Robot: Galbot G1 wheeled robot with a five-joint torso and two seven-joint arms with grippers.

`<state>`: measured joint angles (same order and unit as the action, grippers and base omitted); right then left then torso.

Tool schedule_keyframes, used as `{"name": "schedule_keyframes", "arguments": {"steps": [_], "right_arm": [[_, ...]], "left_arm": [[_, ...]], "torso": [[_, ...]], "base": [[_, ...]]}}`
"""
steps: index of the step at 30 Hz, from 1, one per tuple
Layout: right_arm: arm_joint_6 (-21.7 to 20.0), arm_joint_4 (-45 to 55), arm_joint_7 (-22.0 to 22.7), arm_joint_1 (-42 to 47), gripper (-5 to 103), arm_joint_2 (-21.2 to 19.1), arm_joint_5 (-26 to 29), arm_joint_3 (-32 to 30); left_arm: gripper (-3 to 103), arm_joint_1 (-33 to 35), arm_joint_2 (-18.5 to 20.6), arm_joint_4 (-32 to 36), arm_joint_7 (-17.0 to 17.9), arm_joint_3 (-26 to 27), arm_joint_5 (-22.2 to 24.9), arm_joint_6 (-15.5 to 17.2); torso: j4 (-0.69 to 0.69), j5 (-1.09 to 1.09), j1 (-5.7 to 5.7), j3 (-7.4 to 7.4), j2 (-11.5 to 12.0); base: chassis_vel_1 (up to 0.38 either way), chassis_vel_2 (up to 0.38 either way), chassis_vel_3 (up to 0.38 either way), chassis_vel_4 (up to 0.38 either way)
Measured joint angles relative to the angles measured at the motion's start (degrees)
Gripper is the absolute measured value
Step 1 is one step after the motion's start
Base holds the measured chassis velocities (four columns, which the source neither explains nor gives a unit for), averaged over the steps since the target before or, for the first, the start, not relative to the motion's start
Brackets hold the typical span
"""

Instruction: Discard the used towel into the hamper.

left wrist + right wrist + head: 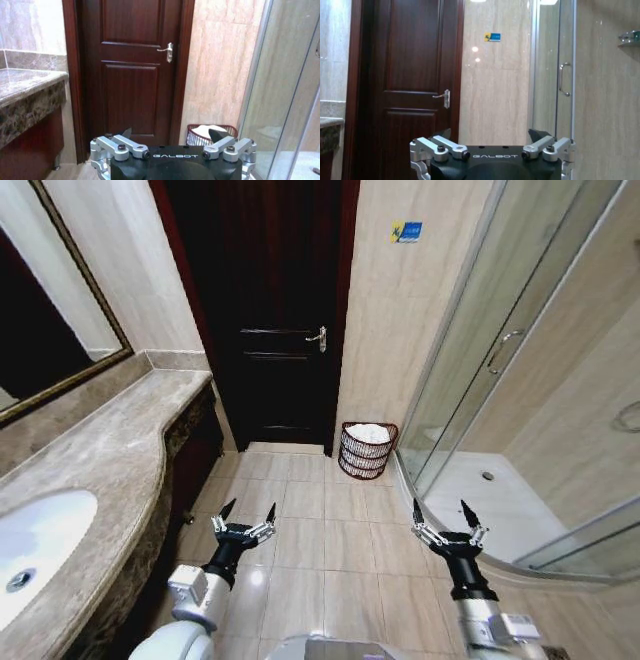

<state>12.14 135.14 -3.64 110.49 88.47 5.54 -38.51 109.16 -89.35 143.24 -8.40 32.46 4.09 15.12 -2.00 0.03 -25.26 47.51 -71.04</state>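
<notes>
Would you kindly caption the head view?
Both grippers open, left over tiled floor, right over shower tray's edge; hamper holds white towel.

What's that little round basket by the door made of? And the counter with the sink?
The hamper looks like dark red-brown wire or wicker; thin open bars with gaps between, something white inside. Which of the two is unclear. The counter seems polished stone, maybe marble: mottled brown-grey veins with a soft sheen.
</notes>
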Motion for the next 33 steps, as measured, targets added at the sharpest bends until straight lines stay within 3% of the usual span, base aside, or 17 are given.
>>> {"name": "schedule_keyframes", "arguments": {"steps": [33], "right_arm": [[0.0, 0.0, 0.0, 0.0, 100, 0.0, 0.0, 0.0]], "left_arm": [[100, 0.0, 0.0, 0.0, 0.0, 0.0, 0.0, 0.0]], "torso": [[-0.01, -0.03, -0.03, 0.01, 0.0]], "base": [[-0.007, 0.006, 0.007, -0.005]]}}
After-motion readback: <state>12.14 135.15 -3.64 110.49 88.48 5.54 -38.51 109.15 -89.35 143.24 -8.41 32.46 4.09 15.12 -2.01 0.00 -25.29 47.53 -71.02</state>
